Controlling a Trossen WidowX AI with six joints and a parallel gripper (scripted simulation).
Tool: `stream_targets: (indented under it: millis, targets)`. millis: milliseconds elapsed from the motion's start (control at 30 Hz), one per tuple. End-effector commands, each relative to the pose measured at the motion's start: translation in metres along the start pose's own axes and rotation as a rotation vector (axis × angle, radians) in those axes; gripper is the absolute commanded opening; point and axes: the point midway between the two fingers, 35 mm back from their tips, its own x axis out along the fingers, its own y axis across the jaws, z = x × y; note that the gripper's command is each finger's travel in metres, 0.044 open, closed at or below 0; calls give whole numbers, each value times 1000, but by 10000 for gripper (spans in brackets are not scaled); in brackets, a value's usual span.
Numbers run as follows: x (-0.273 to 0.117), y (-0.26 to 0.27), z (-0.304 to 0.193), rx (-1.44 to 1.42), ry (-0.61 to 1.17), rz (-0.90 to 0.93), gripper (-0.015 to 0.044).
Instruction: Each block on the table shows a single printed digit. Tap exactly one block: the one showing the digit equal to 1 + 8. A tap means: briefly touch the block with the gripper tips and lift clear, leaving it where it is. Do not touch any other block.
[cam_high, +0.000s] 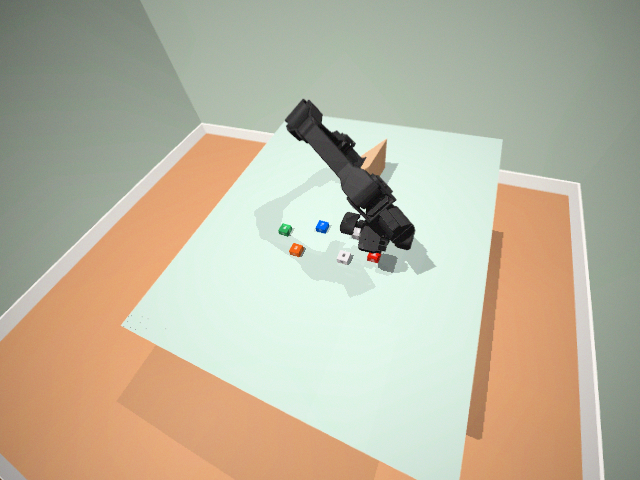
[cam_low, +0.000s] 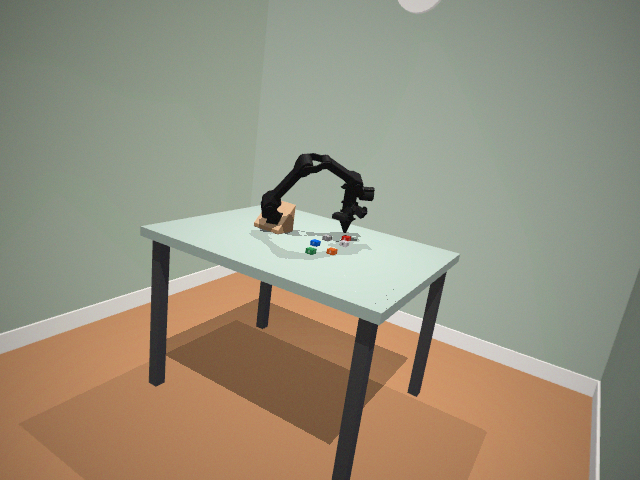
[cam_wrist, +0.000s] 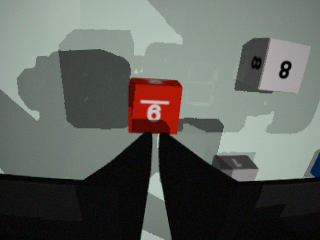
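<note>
The red block lies on the table. In the wrist view its top digit looks like a 6 with a bar above it, so with the bar as an underline it reads 9. My gripper is shut with nothing between its fingertips. The tips are over the near edge of the red block in the wrist view, and a little above it in the exterior view. In the top view the fingertips are hidden behind the gripper body.
A white block shows 8. A grey-white block shows 1. Blue, green and orange blocks lie farther off.
</note>
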Motion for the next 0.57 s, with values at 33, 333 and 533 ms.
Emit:
stream_targets:
  millis: [33, 333, 533]
  targets:
    - [-11, 0, 1, 8, -5, 9, 20]
    - [-93, 47, -49, 5, -2, 15, 256]
    - [-93, 47, -49, 5, -2, 15, 387]
